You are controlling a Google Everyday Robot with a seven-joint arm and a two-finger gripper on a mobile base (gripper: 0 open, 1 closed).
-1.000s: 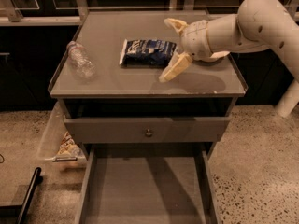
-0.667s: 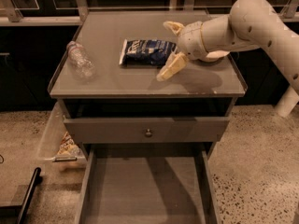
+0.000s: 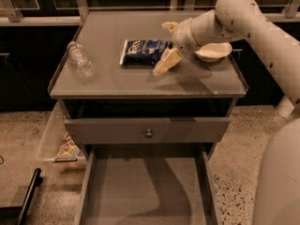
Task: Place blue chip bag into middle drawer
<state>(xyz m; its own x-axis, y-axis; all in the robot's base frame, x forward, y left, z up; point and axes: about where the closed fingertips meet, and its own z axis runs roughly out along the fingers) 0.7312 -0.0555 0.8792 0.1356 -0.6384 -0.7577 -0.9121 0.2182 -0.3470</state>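
The blue chip bag (image 3: 140,51) lies flat on the cabinet top (image 3: 117,81), near its middle. My gripper (image 3: 161,48) is open at the bag's right end. One cream finger (image 3: 168,26) sits behind the bag and the other finger (image 3: 166,62) in front of it, so the end lies between them. The middle drawer (image 3: 145,186) is pulled far out at the bottom, with its flat grey floor bare.
A clear plastic bottle (image 3: 80,62) lies on the left of the top. A white bowl (image 3: 213,51) sits at the right, behind my arm. The drawer with a brass knob (image 3: 148,133) is slightly out. A clear bin (image 3: 58,142) with a snack hangs at the left.
My gripper has moved left along the cabinet top, bringing its open fingers around the right end of the bag. The bag, bottle and drawers have not moved.
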